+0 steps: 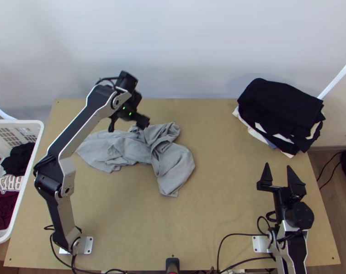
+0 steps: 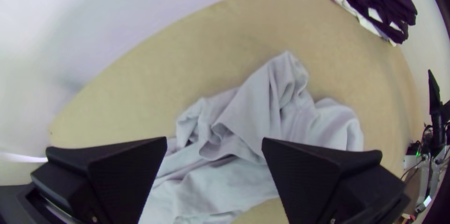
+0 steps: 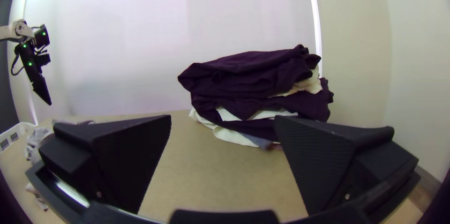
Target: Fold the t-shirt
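One grey shirt [image 1: 175, 160] lies bunched on the table [image 1: 218, 196], left of centre and nearer the far edge, with two grippers, both parted and holding nothing: the left gripper [image 1: 127, 123] above the shirt's far side, the right gripper [image 1: 278, 166] near the table's right edge. Open room runs between the shirt and the right gripper, and also from the shirt towards the near edge, while one pile [image 1: 282, 107] of mostly dark clothes sits at the far right corner. One white basket [image 1: 24, 122] beside the left edge holds black cloth [image 1: 18, 160] and maroon cloth [image 1: 1, 210].
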Controlling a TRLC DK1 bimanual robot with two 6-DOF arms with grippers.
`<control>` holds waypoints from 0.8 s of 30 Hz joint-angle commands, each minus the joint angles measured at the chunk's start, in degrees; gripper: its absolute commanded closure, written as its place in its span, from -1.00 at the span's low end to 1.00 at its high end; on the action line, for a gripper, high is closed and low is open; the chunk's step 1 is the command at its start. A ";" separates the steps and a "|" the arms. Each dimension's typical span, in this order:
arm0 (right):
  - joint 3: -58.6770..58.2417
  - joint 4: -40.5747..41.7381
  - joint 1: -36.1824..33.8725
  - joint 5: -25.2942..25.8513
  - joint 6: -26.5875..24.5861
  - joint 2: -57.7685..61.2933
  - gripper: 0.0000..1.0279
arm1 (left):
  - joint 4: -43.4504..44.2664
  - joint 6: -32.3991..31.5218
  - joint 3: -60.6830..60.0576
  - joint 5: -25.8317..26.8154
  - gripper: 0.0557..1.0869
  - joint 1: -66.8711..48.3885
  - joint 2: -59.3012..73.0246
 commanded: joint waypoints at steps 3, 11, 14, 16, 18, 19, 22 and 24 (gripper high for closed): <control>-0.42 -1.02 -0.25 0.15 -0.76 -0.27 -0.93 | 0.68 2.83 -7.70 1.85 -0.91 -1.19 -1.03; -0.42 -1.02 -0.25 0.15 -0.76 -0.27 -0.93 | 5.52 2.48 -8.49 1.85 -0.80 -3.13 -0.33; -0.42 -1.02 -0.25 0.15 -0.76 -0.27 -0.93 | 9.12 2.48 -9.64 1.76 0.05 -3.83 -0.24; -0.42 -1.02 -0.25 0.15 -0.76 -0.27 -0.93 | 10.44 2.75 -9.90 1.76 0.50 -4.18 0.29; -0.42 -0.93 -0.25 0.15 -0.76 -0.27 -0.93 | 9.65 4.33 -10.16 1.85 0.50 -4.97 0.81; -0.42 -1.02 -0.25 0.15 -0.76 -0.27 -0.93 | 9.65 4.50 -10.43 1.76 0.50 -5.24 0.90; -0.42 -1.02 -0.25 0.15 -0.76 -0.27 -0.93 | 9.65 4.59 -11.48 1.76 0.50 -5.76 1.17; -0.42 -1.02 -0.25 0.15 -0.76 -0.27 -0.93 | 9.65 4.59 -11.75 1.76 0.42 -5.94 1.08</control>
